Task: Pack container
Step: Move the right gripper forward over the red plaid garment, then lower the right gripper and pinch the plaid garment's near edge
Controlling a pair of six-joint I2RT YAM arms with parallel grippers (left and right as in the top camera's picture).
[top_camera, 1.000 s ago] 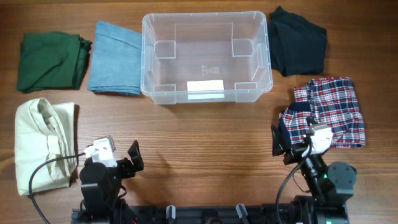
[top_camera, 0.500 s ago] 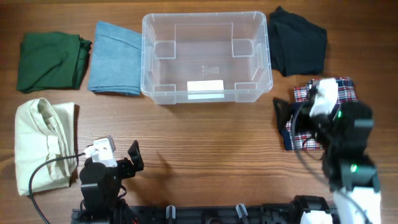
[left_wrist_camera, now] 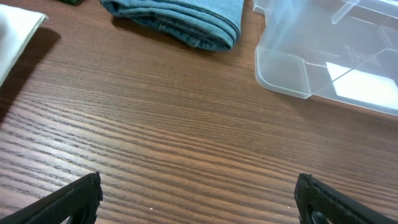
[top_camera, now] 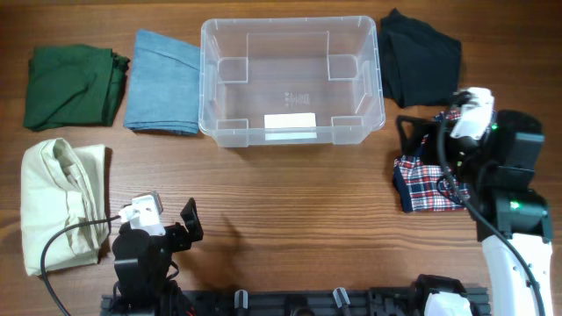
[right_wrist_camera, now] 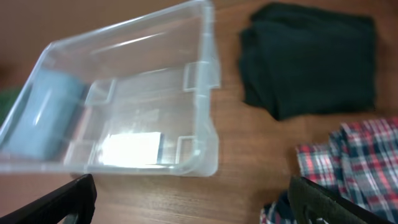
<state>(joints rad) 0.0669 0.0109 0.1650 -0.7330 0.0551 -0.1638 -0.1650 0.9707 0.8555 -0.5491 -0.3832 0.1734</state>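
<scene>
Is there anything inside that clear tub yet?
No clothes: the tub shows only a white label on its base. Its clear walls hide nothing inside.

No writing can be read anywhere. The container, upper middle of the overhead view, has a white label on its base near the lower wall; its face looks blank, and any print on it is too small to tell. The same label shows at the right edge of the left wrist view and lower left in the right wrist view, washed out and blurred. A faint moulded mark sits mid-base, illegible.
</scene>
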